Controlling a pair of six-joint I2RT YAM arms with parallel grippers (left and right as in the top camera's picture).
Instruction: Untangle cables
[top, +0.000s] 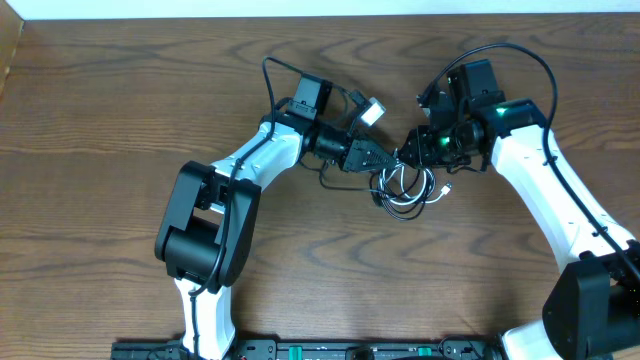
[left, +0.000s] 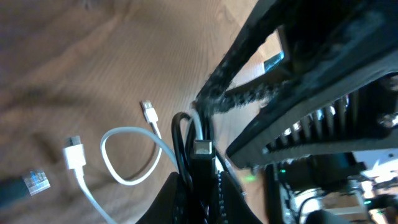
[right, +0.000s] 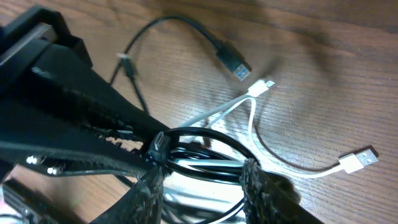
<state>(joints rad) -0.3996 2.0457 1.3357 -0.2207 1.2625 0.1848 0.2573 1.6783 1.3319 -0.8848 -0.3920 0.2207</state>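
The cables lie looped in a small bundle (top: 402, 190) at the table's middle. The white cable (left: 127, 158) makes a loop with loose plug ends, and it also shows in the right wrist view (right: 261, 140). The black cable (right: 180, 28) ends in a USB plug. My left gripper (top: 378, 158) is shut on the bundle's strands, with the black cable (left: 186, 149) between its fingers (left: 205, 199). My right gripper (top: 413, 150) faces it, tip to tip. Its fingers (right: 202, 186) are open and stand on either side of the coiled loops.
The brown wooden table (top: 120, 110) spreads all round. The two arms meet over the bundle, with the left gripper's fingers (right: 93, 124) close in front of the right wrist camera. A grey clip-like connector (left: 34, 180) lies at the left.
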